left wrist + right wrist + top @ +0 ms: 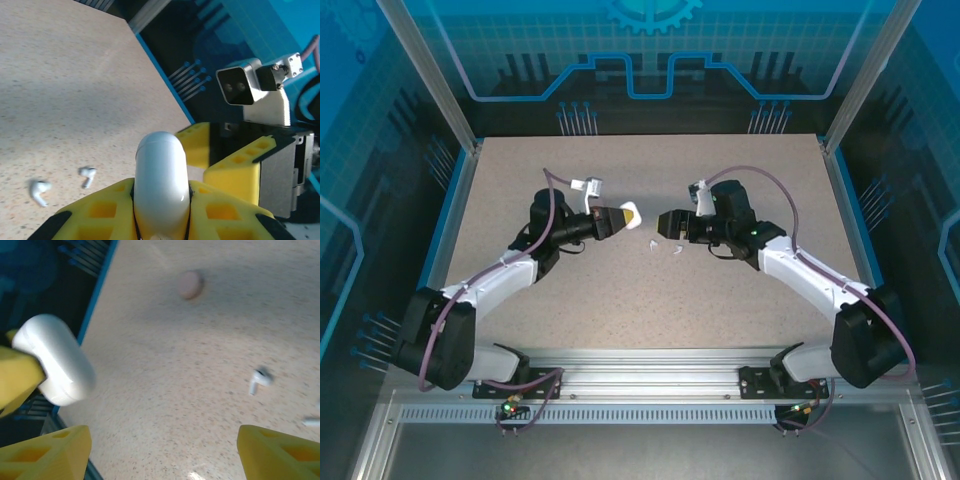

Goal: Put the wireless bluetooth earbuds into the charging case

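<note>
The left gripper (626, 215), clamping the case (633, 213), and the right gripper (665, 225) are facing closely, leaving only a narrow gap near the earbuds (674, 250); the table (620, 300) all around them is offering wide room.

Earbuds (672, 250) on table (620, 295), right of case (633, 213)

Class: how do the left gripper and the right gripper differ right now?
The left gripper is shut on the white charging case; the right gripper holds nothing. The left gripper's fingers sit close around the case; the right gripper's stand wide apart. Both have yellow fingers and point toward each other.
</note>
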### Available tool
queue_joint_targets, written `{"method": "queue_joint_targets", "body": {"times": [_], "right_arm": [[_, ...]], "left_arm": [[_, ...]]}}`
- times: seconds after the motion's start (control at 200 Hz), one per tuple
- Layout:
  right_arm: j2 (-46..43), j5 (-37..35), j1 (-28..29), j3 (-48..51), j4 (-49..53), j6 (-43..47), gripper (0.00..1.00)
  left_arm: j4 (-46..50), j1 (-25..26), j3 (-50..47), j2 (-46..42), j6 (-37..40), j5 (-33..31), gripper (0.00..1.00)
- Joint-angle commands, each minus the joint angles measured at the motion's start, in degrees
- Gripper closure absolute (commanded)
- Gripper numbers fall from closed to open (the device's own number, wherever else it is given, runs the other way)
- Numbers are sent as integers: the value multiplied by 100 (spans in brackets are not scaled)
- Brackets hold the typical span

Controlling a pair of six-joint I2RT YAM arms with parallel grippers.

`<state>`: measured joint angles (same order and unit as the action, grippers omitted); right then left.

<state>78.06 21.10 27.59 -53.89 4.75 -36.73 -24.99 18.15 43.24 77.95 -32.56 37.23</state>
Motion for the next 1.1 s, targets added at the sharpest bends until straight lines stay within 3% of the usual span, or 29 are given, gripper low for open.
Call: {"method": "queue_joint_targets", "body": {"times": [0.0,0.275,0.615,0.94,1.095], "right_arm": [[-168,874,-27,217,-973,544,23],[45,1105,69,174,-1363,480,25],[499,906,176,-29,-1417,368,27],[1240,430,-313,93,-1625,-45,35],[907,514,-369,388,-1603,-62,35]], "left_arm": [[388,-14,267,68,228,701,100],[421,-2,373,124,163,867,100],[320,4,370,58,56,959,100],[217,39,228,-386,-75,1154,100],[318,39,117,-533,-32,1117,100]]}}
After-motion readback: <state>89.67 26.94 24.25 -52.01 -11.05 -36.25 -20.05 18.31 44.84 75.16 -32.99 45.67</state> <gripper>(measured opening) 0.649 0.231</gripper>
